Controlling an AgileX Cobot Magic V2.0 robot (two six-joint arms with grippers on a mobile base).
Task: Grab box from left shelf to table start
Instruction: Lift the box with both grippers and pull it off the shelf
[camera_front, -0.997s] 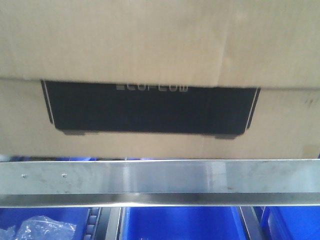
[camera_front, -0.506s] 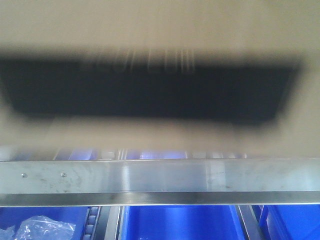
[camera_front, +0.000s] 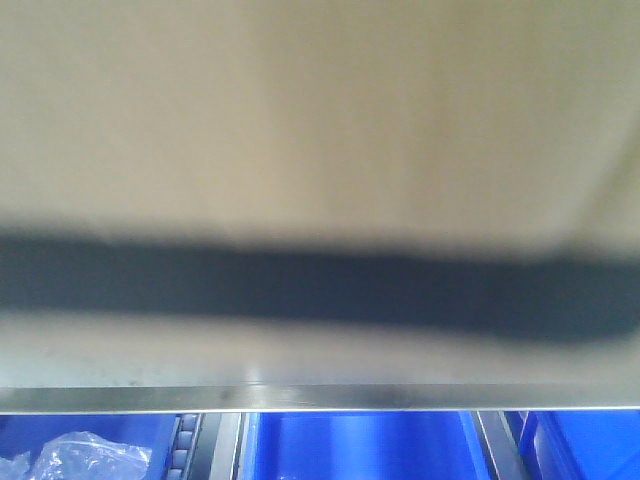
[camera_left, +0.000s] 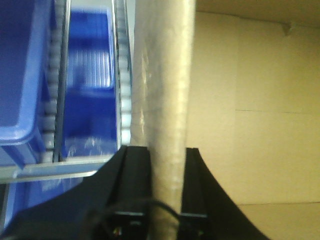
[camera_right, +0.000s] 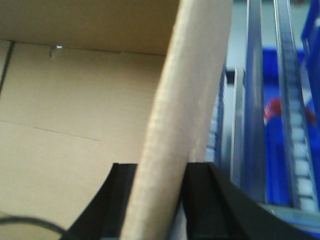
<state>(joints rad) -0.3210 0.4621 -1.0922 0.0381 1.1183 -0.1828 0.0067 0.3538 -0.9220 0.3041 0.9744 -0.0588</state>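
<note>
**Only two pinched walls carry the carton over the rail**

Both arms hold the box by its cardboard sides. The left gripper is narrowed onto the left wall, with one black finger on the outside and the other inside. The right gripper clamps the right wall the same way. The box sits very near the front camera and fills most of that view as a blur. Its black printed band lies just above the silver rail of the left shelf. The table is not in view.

The main risk, as I judge it, is the grip itself. Each wall is a single thin sheet held near its edge. It could slide out from between the fingers, or buckle and tear if the carton is heavy.

A second risk is the rail. The blur hides whether the bottom of the box is touching the rail or clear of it. If the box is low, it could catch on the rail and be levered out of the grip.

A third risk is the two arms moving unevenly. That would twist the carton, so one wall would take most of the load.

If the box drops, it would probably land on the rail or on the blue bins below it. With the front view almost fully blocked, the path toward the table cannot be checked from here.
</note>
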